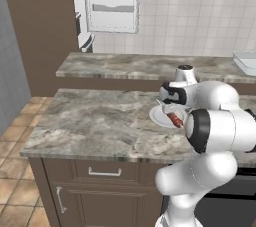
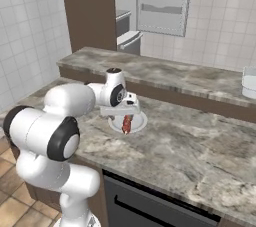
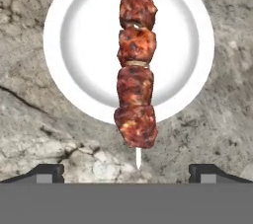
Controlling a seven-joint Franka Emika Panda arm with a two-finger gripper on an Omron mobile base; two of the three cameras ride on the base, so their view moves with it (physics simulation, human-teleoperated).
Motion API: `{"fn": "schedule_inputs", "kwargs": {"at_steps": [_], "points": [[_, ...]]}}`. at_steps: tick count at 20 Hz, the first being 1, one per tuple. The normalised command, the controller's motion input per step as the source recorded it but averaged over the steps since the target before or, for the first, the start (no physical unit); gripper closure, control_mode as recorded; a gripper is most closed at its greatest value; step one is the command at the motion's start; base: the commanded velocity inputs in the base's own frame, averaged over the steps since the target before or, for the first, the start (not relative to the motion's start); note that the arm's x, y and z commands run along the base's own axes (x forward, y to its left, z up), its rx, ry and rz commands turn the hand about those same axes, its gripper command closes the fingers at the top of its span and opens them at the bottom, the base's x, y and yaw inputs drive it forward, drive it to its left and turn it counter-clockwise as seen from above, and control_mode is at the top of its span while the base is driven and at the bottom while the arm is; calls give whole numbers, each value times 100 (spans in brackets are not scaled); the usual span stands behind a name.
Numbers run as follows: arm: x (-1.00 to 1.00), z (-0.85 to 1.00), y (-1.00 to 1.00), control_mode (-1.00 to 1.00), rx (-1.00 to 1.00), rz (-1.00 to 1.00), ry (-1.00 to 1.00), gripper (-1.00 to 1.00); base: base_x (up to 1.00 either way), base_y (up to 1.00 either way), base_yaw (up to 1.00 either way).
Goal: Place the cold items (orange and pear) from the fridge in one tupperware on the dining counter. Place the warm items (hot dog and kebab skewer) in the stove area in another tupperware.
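A kebab skewer with dark red meat chunks lies on a round white plate on the marble counter. My gripper hovers straight above it, open, with a fingertip on either side of the skewer's near end and nothing held. From the base, the gripper points down over the kebab skewer and plate. A pale tupperware stands on the far dining counter to the right. The orange, pear and hot dog are out of view.
Behind the far counter the fridge stands with its door open, shelves showing. The near counter has drawers below on the left, and a dark oven front sits under it.
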Motion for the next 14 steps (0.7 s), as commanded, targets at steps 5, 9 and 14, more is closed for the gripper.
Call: {"fn": "schedule_inputs", "kwargs": {"at_steps": [5,9,14], "points": [[37,-28,0,-100,0,2,0,-100,0,0,0],[40,-23,0,-100,0,0,0,-100,0,0,0],[29,-32,0,-100,0,2,0,-100,0,0,0]]}}
